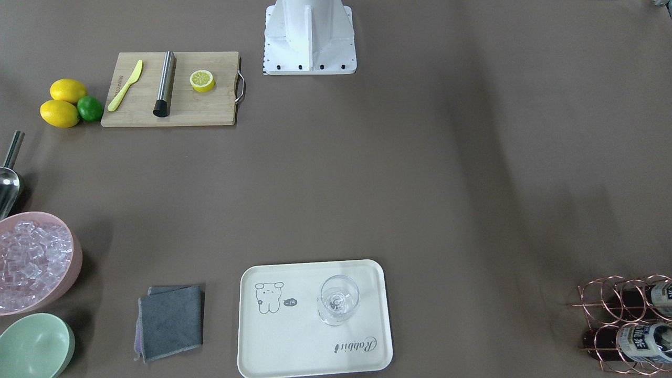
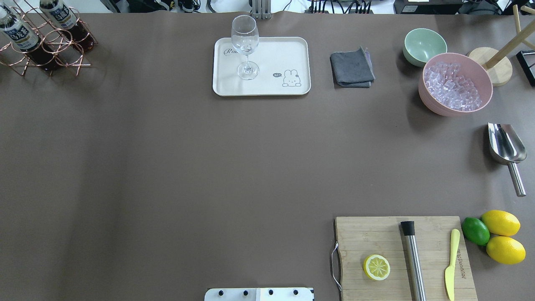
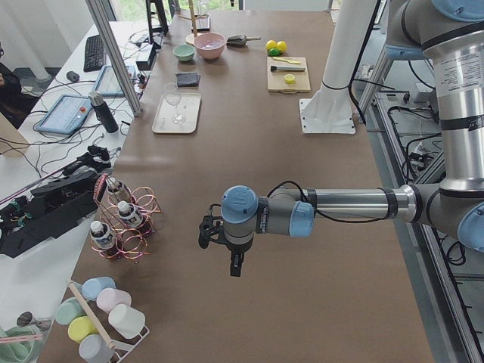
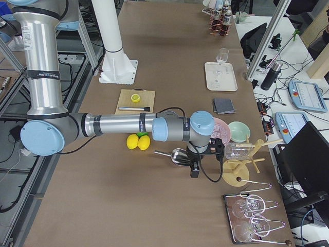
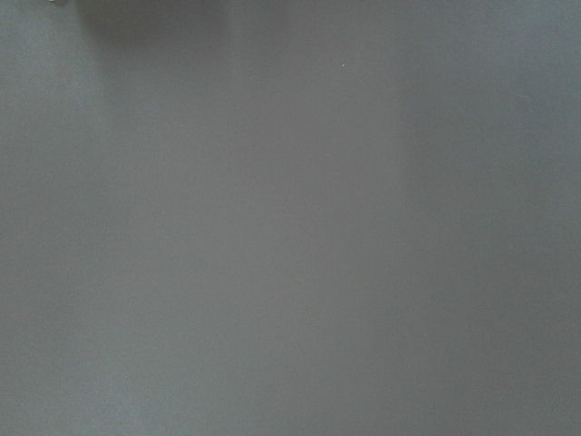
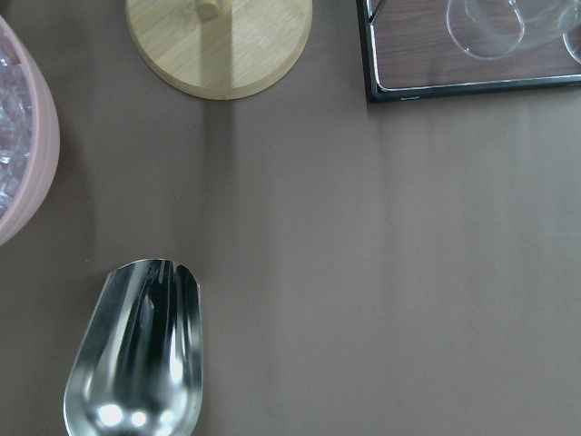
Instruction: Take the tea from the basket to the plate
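Several tea bottles (image 2: 19, 35) with white caps and dark drink stand in the copper wire basket (image 2: 54, 46) at the table's far left corner; they also show in the front view (image 1: 643, 341). The cream plate (image 2: 271, 54) lies at the far middle and carries a stemmed glass (image 2: 245, 46). My left gripper (image 3: 234, 268) shows only in the left side view, hovering above bare table beside the basket (image 3: 140, 227); I cannot tell if it is open. My right gripper (image 4: 195, 172) shows only in the right side view, above the metal scoop; I cannot tell its state.
A grey cloth (image 2: 352, 67), a green bowl (image 2: 424, 45) and a pink bowl of ice (image 2: 455, 83) stand right of the plate. A metal scoop (image 2: 506, 146), lemons and a lime (image 2: 475, 230), and a cutting board (image 2: 401, 259) with knife, steel rod and lemon half lie on the right.
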`<action>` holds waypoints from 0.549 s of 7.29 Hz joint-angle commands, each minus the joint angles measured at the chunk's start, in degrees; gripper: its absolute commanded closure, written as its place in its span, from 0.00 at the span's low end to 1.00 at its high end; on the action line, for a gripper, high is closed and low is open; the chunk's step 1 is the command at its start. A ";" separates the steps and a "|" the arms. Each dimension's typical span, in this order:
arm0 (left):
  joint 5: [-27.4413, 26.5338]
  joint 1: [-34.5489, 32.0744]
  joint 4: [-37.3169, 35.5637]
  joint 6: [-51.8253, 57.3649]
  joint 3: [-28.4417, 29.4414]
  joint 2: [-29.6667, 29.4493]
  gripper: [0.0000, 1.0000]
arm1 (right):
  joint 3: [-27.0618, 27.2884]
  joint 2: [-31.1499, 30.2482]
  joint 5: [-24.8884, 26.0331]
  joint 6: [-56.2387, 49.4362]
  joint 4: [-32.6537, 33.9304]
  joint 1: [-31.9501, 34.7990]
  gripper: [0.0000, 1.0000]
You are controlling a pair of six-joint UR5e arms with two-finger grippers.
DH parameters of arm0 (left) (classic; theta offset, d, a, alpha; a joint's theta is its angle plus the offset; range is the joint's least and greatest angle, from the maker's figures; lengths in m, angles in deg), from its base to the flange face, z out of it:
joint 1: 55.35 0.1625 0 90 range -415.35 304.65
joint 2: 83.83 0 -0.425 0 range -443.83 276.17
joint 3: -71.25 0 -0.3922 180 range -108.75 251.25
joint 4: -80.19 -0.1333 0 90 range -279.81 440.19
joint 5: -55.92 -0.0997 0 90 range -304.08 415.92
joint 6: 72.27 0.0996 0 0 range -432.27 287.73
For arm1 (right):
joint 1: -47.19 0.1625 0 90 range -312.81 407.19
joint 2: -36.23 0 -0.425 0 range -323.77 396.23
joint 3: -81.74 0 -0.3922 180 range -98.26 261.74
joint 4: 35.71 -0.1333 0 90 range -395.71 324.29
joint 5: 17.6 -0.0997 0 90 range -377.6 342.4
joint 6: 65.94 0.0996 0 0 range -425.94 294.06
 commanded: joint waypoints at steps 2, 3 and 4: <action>0.26 -0.01 0.00 -0.02 -0.17 -0.02 0.02 | 4.18 -0.02 -0.32 0.18 0.00 -0.34 0.00; 0.26 -0.01 0.18 -0.02 -0.09 -0.02 0.02 | 8.03 -0.02 -1.45 0.62 0.00 -2.09 0.00; 0.18 -0.45 0.26 -0.02 -0.26 -0.11 0.02 | 10.50 0.76 -5.03 0.62 0.00 -3.58 0.00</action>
